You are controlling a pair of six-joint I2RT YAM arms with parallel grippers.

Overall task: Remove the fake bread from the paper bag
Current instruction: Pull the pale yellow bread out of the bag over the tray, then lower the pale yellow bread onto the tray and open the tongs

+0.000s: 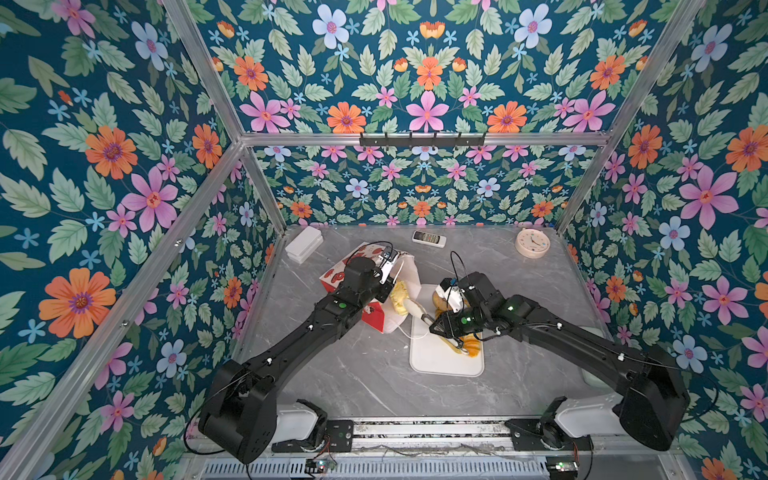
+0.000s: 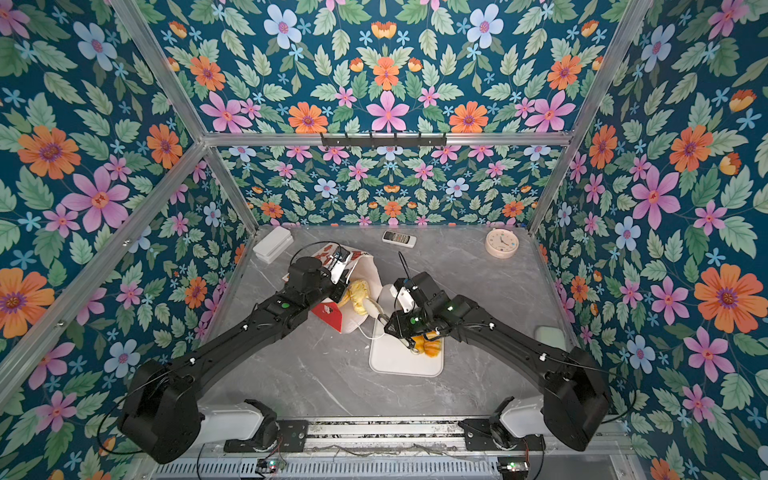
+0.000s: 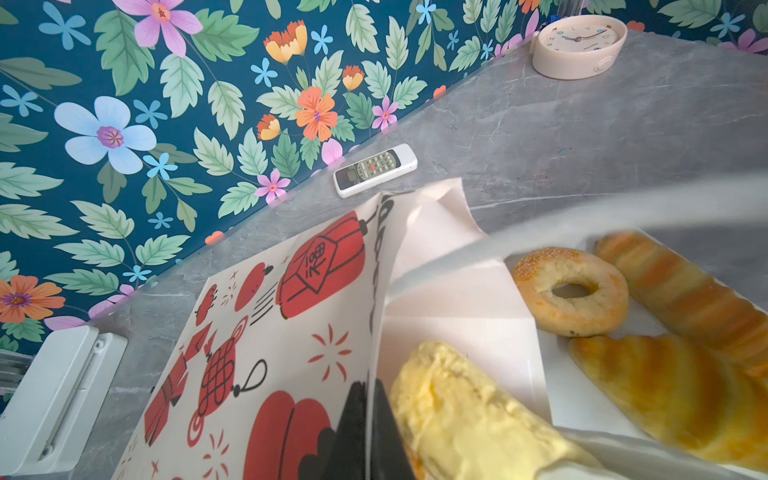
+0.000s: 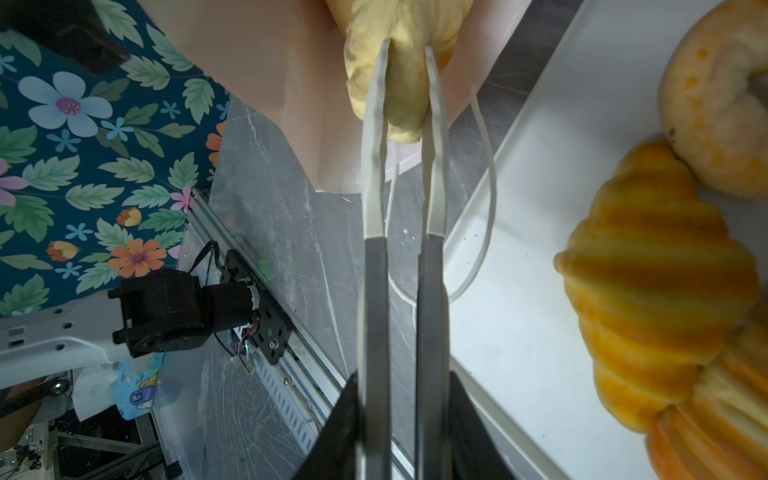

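At the mouth of the paper bag [image 3: 291, 332], which rests on the table [image 3: 582, 145], the left end effector [image 3: 369, 409] is closed, seemingly pinching the rim. The right end effector [image 4: 405, 83], jaws narrow, grips a pale yellow bread piece [image 4: 399, 20] poking from that mouth. A bagel [image 4: 715, 104] and croissant [image 4: 656, 266] sit just beside it on the white tray [image 4: 519, 208].

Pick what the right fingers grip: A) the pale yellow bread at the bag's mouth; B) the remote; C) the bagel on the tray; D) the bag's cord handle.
A: in the right wrist view the fingers pinch the pale bread poking out of the bag.
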